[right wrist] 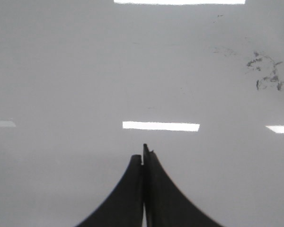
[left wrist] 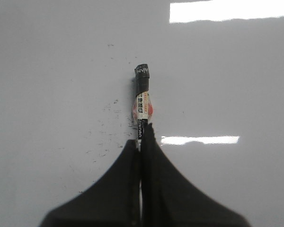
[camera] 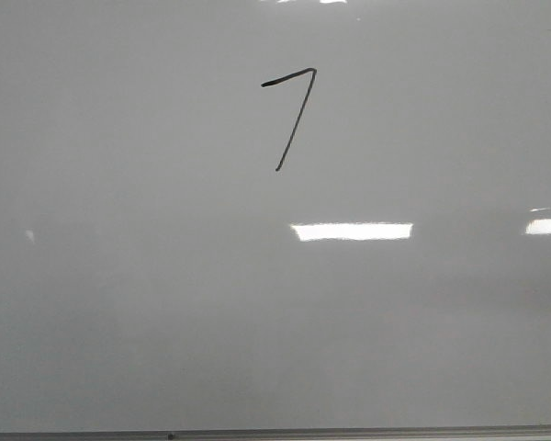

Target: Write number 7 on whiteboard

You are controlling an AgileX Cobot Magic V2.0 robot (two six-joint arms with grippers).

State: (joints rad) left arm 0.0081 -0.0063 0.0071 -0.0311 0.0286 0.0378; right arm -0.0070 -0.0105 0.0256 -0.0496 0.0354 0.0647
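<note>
Left tool (left wrist: 141, 142) clamped on marker (left wrist: 141, 101), barrel running straight up frame centre, capped end away from fingers. Right tool (right wrist: 143, 158) pressed together, nothing held. Number 7 (camera: 292, 115) upper centre of whiteboard (camera: 119, 303), downstroke slanting to lower left.

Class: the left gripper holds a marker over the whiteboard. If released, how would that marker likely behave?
The marker looks round and slim, so it would probably roll on the whiteboard. It seems stiff and light. The left gripper pinches only its end, so it might pivot.
</note>
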